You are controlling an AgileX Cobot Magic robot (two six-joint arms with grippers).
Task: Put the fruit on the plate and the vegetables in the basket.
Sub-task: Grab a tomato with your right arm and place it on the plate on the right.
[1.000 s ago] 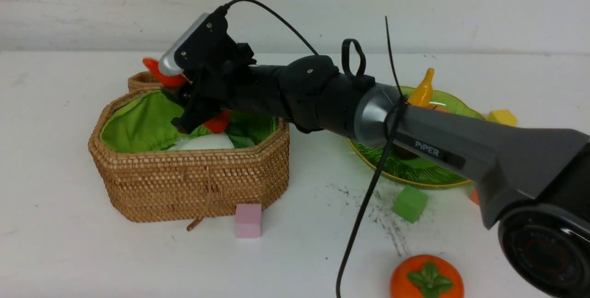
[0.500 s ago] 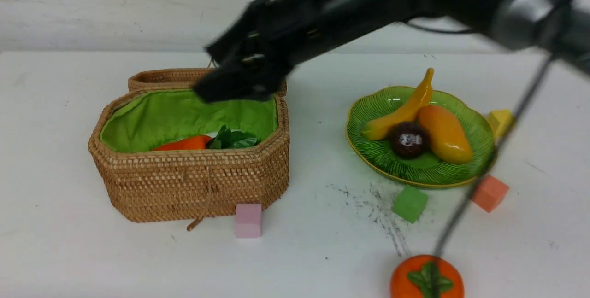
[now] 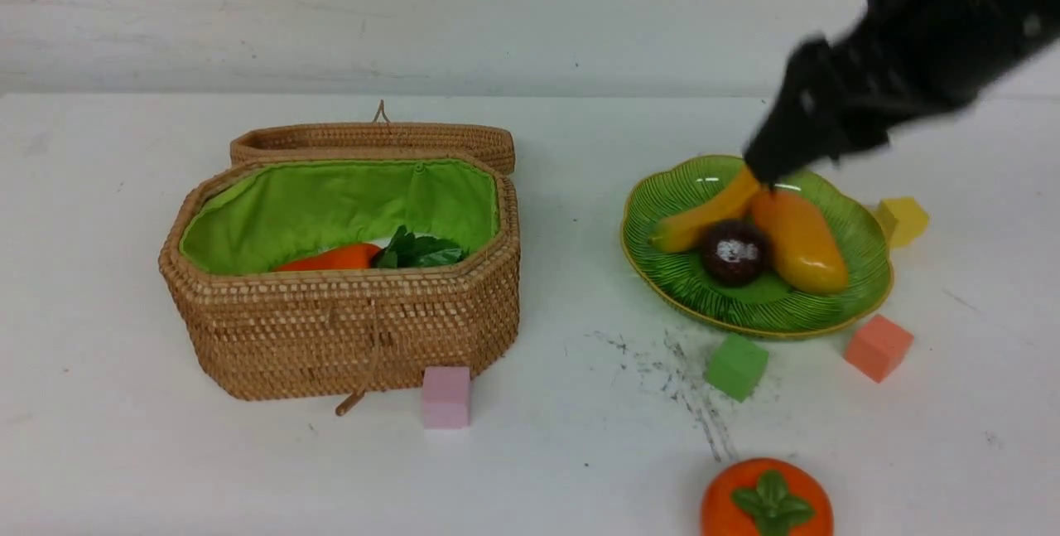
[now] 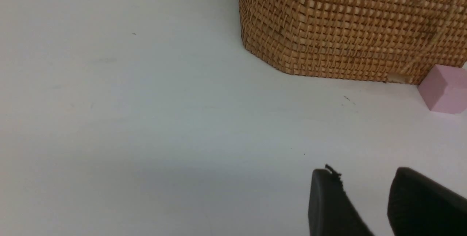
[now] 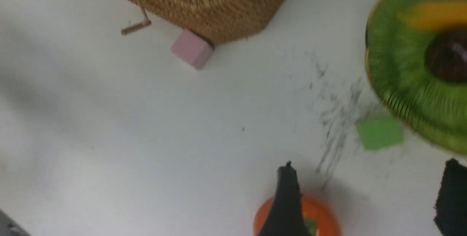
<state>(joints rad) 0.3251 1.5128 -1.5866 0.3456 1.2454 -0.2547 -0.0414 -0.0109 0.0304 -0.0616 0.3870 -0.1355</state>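
Note:
The wicker basket point(image 3: 348, 329) stands open at the left, with an orange carrot point(image 3: 331, 258) and green leaves point(image 3: 418, 250) lying inside. On the green plate point(image 3: 671, 271) lie a banana point(image 3: 704, 217), a mangosteen point(image 3: 733, 252) and a mango point(image 3: 799, 242). The persimmon point(image 3: 766, 503) sits alone near the table's front edge. My right arm point(image 3: 894, 47) is a blur above the plate. Its gripper point(image 5: 370, 166) is open and empty, with the persimmon point(image 5: 321, 210) below one finger. My left gripper point(image 4: 365, 174) is open over bare table near the basket's wall point(image 4: 346, 28).
The basket's lid point(image 3: 373, 138) lies folded back behind it. Foam cubes sit around: pink point(image 3: 445, 395) against the basket's front, green point(image 3: 736, 366) and orange point(image 3: 878, 347) in front of the plate, yellow point(image 3: 903, 219) behind its right rim. Dark scuff marks point(image 3: 679, 370) streak the table.
My right arm let the carrot go into the basket, rose, and swung right from over the basket to above the plate. The left gripper has not moved.

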